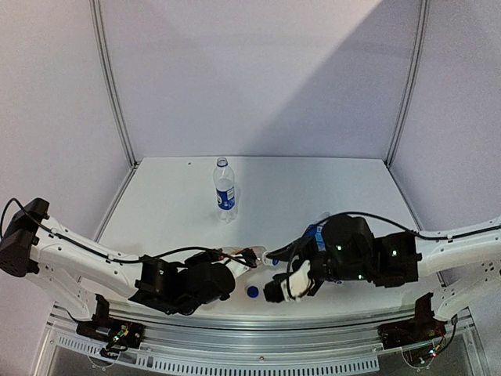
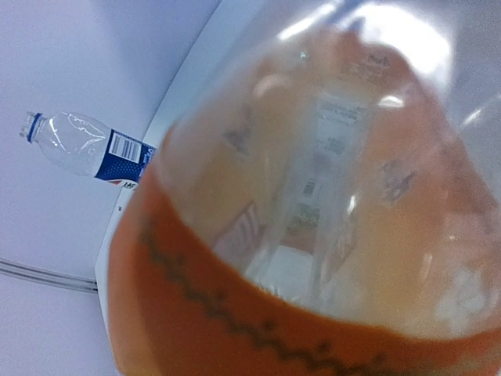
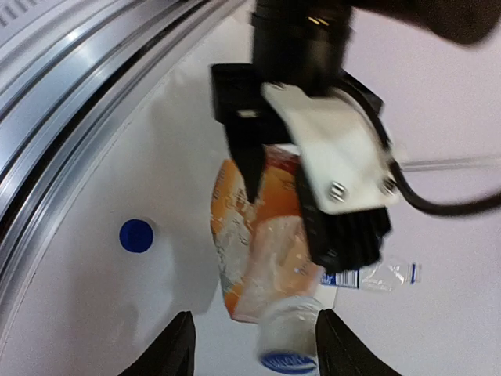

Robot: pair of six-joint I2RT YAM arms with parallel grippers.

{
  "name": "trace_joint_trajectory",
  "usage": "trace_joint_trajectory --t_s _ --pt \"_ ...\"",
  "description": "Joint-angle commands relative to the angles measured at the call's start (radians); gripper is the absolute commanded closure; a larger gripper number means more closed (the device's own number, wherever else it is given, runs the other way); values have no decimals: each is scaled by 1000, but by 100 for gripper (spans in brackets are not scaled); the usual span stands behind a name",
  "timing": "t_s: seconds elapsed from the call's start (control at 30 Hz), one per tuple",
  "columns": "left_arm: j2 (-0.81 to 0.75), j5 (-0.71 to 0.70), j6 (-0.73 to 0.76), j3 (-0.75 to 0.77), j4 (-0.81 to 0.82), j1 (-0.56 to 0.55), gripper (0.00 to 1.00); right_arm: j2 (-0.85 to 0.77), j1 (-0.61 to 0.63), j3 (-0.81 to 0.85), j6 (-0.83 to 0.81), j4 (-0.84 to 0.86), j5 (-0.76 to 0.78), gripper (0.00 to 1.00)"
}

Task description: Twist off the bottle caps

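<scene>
A white counter (image 1: 313, 188) sits inside a plain booth with pale walls (image 1: 258, 70), and a ridged aluminium rail (image 1: 258, 323) runs along its near edge, where two robot arms are mounted. The left gripper (image 3: 297, 196) is clenched around the body of a squat orange bottle (image 3: 250, 258). It holds the bottle on its side just above the counter, with the neck pointing toward the other arm, probably so the bottle cannot turn while its top is worked. The bottle's blue cap (image 3: 288, 362) sits on the end of the neck. The right gripper (image 3: 262, 346) is released, with one finger on each side of the cap. There is a clear gap on one side, while the other finger is very close to the cap or just touching it. It looks placed either to close on the cap for a twist or to take a fresh hold. A loose blue cap (image 3: 136, 235) lies flat on the counter near the rail, just beside both grippers. Well behind them, a blue-labelled bottle (image 1: 225, 188) stands upright in the middle of the counter. Its neck seems to carry only a blue ring, so the loose cap may belong to it, though this is too small to tell for certain. Another blue-labelled bottle can be made out, partly hidden behind the right gripper.
</scene>
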Motion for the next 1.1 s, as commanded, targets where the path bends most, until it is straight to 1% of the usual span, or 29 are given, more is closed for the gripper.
trace_joint_trajectory --t_s 0.0,0.1,0.2,0.27,0.37,0.4,0.5,0.57,0.67,0.73,0.77,0.8,0.83,0.9,0.93,1.0,1.07 --pt "-31 -26 -44 5 57 7 100 31 72 -50 -370 180 128 45" --pt "-31 -27 -45 5 55 6 100 19 88 -55 -330 161 96 41" --pt "-34 -37 -50 3 49 7 100 -40 99 -65 -238 105 28 37" --pt "-39 -41 -49 2 49 7 100 -129 102 -81 -160 86 -31 36" --pt "-43 -41 -52 0 47 7 100 -250 102 -122 -64 107 -138 34" --pt "-42 -45 -54 0 46 8 100 -304 102 -130 -42 124 -150 34" --pt "-41 -51 -62 0 45 10 100 -397 102 -145 68 169 -141 34" --pt "-45 -44 -70 0 47 11 100 -433 102 -155 131 205 -113 34" --pt "-53 -30 -73 -2 54 12 100 -475 103 -161 283 268 -8 33" --pt "-60 -22 -74 -5 58 13 100 -488 102 -147 417 315 118 32" --pt "-66 -16 -76 -8 63 13 100 -488 102 -122 507 311 219 31" --pt "-73 -6 -76 -14 69 14 100 -481 101 -79 590 261 328 30" --pt "-82 5 -79 -18 76 14 100 -471 95 -12 741 164 412 29" --pt "-108 29 -84 -30 90 18 100 -424 70 119 898 -49 447 28" --pt "-124 44 -86 -36 90 19 100 -394 67 165 968 -111 458 28" --pt "-159 89 -91 -54 141 22 100 -341 67 209 1040 -159 441 29" --pt "-203 138 -96 -76 178 24 100 -311 65 211 1113 -139 411 29"
